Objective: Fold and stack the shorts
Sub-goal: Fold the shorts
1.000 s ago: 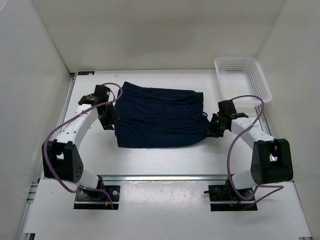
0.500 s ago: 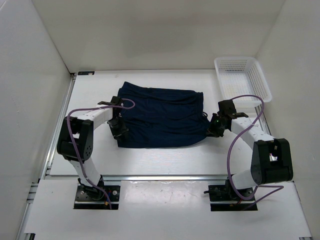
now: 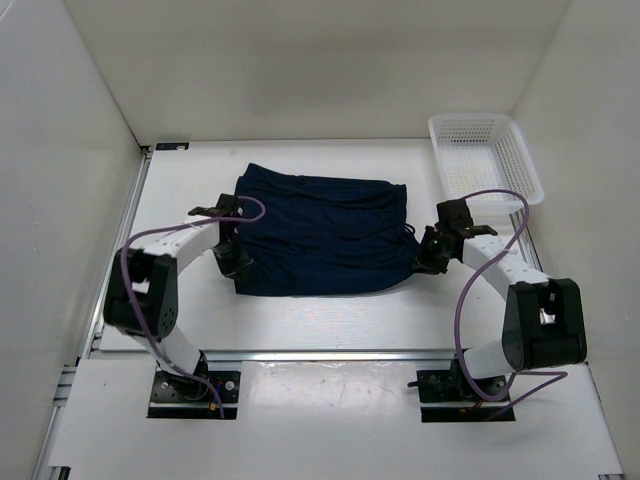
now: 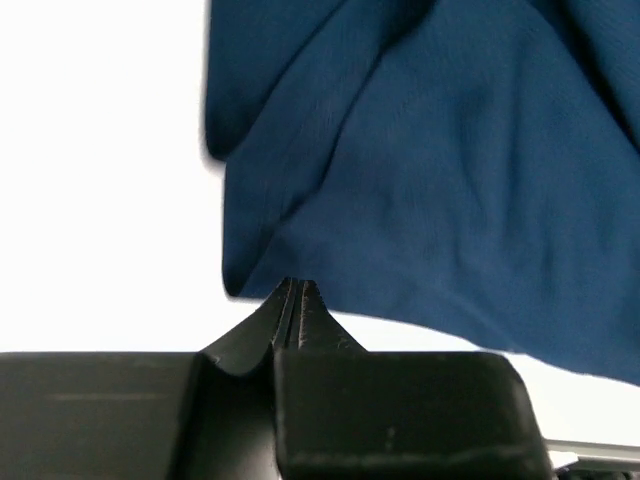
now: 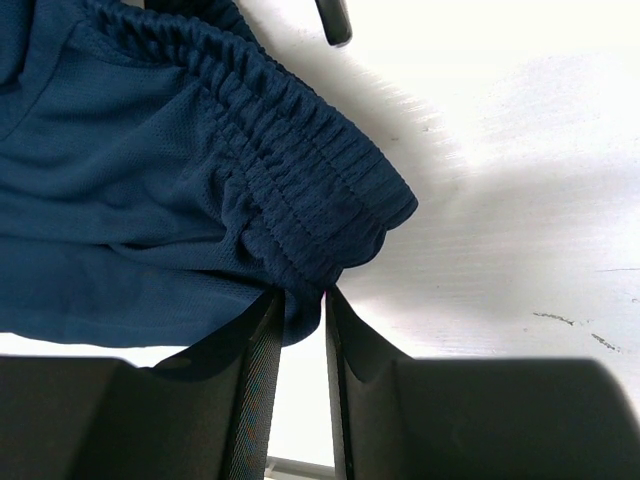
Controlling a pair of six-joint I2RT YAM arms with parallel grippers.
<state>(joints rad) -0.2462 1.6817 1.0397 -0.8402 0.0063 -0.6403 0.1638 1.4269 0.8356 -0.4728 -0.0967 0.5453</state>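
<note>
The dark navy shorts (image 3: 320, 235) lie spread flat in the middle of the table, waistband to the right. My left gripper (image 3: 234, 260) sits at their near-left corner. In the left wrist view its jaws (image 4: 292, 286) are pressed together, the tips overlapping the hem of the shorts (image 4: 430, 180). My right gripper (image 3: 426, 258) is at the near-right corner. Its jaws (image 5: 303, 300) are slightly open around a fold of cloth just under the gathered waistband (image 5: 300, 170).
A white plastic basket (image 3: 485, 155) stands at the back right corner of the table. White walls close in the left, back and right sides. A metal rail runs along the near edge in front of the arm bases.
My left gripper has come down from the shorts' left side to their near-left corner and its jaws have closed. The right arm and the shorts have not moved.
</note>
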